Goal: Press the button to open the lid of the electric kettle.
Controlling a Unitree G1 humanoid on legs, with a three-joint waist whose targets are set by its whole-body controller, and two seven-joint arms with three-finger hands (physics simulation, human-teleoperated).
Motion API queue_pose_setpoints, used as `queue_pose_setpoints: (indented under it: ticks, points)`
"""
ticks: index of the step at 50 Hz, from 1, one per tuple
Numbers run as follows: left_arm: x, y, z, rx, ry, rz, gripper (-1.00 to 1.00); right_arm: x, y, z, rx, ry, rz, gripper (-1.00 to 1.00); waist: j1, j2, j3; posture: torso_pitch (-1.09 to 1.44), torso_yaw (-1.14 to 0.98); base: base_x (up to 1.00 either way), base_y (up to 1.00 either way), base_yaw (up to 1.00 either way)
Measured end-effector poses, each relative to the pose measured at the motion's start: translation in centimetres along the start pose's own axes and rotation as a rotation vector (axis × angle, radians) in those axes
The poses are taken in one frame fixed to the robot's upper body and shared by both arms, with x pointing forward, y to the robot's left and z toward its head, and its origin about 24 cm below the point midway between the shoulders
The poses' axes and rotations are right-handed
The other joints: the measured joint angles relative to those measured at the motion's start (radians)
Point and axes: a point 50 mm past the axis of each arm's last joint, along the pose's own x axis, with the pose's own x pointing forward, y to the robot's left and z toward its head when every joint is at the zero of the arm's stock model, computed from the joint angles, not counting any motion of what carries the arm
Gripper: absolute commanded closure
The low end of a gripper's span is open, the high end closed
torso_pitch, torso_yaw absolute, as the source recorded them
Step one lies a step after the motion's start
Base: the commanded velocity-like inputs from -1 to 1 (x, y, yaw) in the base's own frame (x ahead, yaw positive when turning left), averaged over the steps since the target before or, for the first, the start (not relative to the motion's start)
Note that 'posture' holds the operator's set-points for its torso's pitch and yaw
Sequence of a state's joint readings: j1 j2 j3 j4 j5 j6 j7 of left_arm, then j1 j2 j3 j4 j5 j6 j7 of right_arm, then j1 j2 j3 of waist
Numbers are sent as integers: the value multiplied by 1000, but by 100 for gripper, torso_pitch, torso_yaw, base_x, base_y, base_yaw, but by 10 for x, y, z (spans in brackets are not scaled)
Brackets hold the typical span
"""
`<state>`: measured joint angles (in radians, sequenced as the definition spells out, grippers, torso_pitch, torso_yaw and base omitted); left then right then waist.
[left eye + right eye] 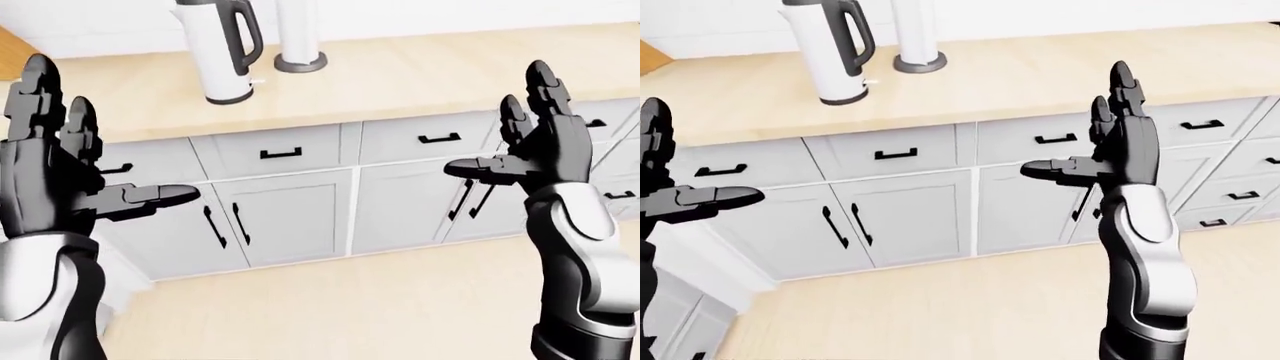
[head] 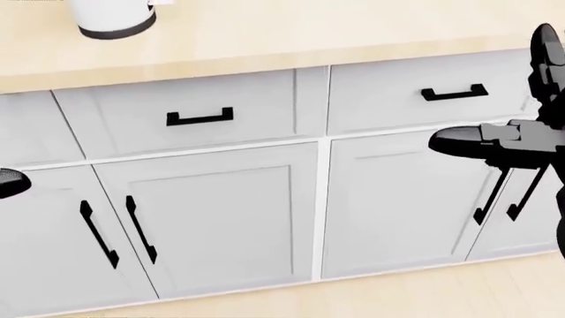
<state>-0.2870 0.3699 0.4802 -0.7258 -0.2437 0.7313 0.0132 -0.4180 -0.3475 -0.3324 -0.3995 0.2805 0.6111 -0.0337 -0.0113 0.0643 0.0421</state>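
The electric kettle (image 1: 222, 52), white with a black handle on its right side, stands on the wooden counter (image 1: 420, 71) at the upper left of the left-eye view. Its top is cut off by the frame, so lid and button do not show. The head view catches only the kettle's base (image 2: 110, 16). My left hand (image 1: 110, 142) is raised at the left, open, fingers spread and thumb pointing right. My right hand (image 1: 495, 124) is raised at the right, open, thumb pointing left. Both are well below and short of the kettle, holding nothing.
A white cylinder on a dark round base (image 1: 297, 37) stands just right of the kettle. Below the counter run grey drawers (image 2: 190, 103) and cabinet doors (image 2: 220, 218) with black handles. Light wooden floor (image 1: 330, 300) lies between me and the cabinets.
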Motion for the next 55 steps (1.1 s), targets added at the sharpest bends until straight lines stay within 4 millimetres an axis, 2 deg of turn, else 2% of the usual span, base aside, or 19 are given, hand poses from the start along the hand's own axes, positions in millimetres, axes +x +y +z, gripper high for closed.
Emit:
queue_pose_setpoints:
  ticks: [1, 5, 11, 14, 16, 18, 20, 24, 27, 29, 32, 37, 40, 42, 44, 46, 50, 52, 55]
  points:
    - [0, 1, 1, 3, -2, 4, -100, 0, 2, 0, 5, -2, 5, -100, 4, 9, -6, 0, 0, 8, 9, 0]
    - [0, 5, -7, 4, 43, 29, -100, 0, 8, -9, 14, 41, 39, -100, 18, -8, 2, 0, 0, 7, 8, 0]
    - [0, 4, 0, 7, 12, 23, -100, 0, 5, 0, 7, 1, 25, -100, 17, -67, -3, 0, 0, 7, 5, 0]
    - [1, 4, 1, 8, 3, 22, -100, 0, 5, 3, 6, -17, 26, -100, 19, -119, -11, 0, 0, 7, 4, 0]
    - [0, 0, -2, -4, 13, 5, -100, 0, 2, 0, 4, -4, 12, -100, 4, -100, -4, 0, 0, 7, 4, 0]
    - [0, -2, -5, -8, 33, -13, -100, -1, -2, -5, 2, 21, -7, -100, 2, -103, -2, 0, 0, 8, 4, 0]
    - [1, -2, -6, -7, 40, -12, -100, -1, -2, -6, 0, 32, -10, -100, 4, -93, -3, 0, 0, 8, 4, 0]
    - [0, 0, 0, 0, 10, 0, -100, 0, 0, -1, 0, 7, 0, -100, 6, -41, 7, 0, 0, 8, 3, 0]
    - [0, 1, 2, 5, -7, 2, -100, 0, 2, 1, 3, -5, 8, -100, 5, 10, -4, 0, 0, 6, 3, 0]
    - [0, 4, -2, 6, 13, 18, -100, -1, 6, -4, 12, 15, 27, -100, 16, -4, 4, 0, 0, 7, 3, 0]
    - [1, 5, -8, 8, 46, 29, -100, -1, 8, -9, 13, 42, 40, -100, 19, -15, 0, 0, 0, 7, 3, 0]
    - [1, 3, -2, 10, 15, 21, -100, 0, 5, -1, 7, 3, 27, -100, 18, -71, -1, 0, 0, 7, 1, 0]
    - [1, 2, 1, 8, 2, 17, -100, 0, 4, 3, 4, -17, 26, -100, 17, -115, -11, 0, 0, 7, 0, 0]
    - [1, -1, -2, -2, 16, -2, -100, 0, 0, 1, 2, -7, 8, -100, 7, -96, -1, 0, 0, 7, 0, 0]
    - [1, -3, -4, -5, 30, -16, -100, -1, -3, -5, 1, 21, -8, -100, 4, -96, -1, 0, 0, 8, 0, 0]
    - [1, -2, -4, -4, 31, -11, -100, -1, -2, -7, -1, 31, -8, -100, 7, -82, -1, 0, 0, 8, 0, 0]
    - [0, 0, 0, 1, 8, -1, -100, -1, 0, -1, -1, 5, 6, -100, 7, -32, 7, 0, 0, 8, 0, 0]
    - [0, 0, 1, 3, -1, -1, -100, 0, 1, 1, -1, -5, 10, -100, 5, 9, -1, 0, 0, 8, 0, 0]
    - [0, 4, -4, 6, 24, 19, -100, -1, 7, -5, 11, 17, 33, -100, 21, -5, 5, 0, 0, 8, 0, 0]
